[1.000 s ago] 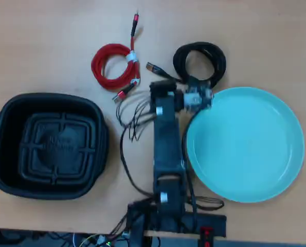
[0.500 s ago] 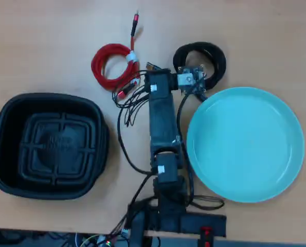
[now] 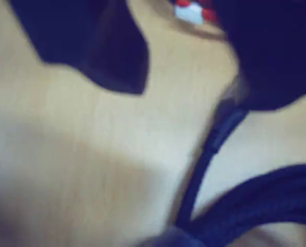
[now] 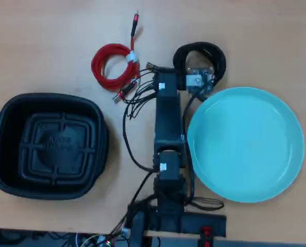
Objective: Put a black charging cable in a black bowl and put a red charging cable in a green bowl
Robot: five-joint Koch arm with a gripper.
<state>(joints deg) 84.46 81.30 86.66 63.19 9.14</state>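
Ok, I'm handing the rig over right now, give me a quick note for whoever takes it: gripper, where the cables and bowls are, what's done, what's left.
Gripper: down over the black charging cable, with the camera module hiding the jaws in the overhead view and the wrist view too blurred to tell open from shut.
Black charging cable: coiled on the table, just above the green bowl.
Red charging cable: on the table, left of the arm.
Black bowl: lower left, empty. Green bowl also empty.
Done: nothing placed.
Left: black cable into black bowl, red cable into green bowl.
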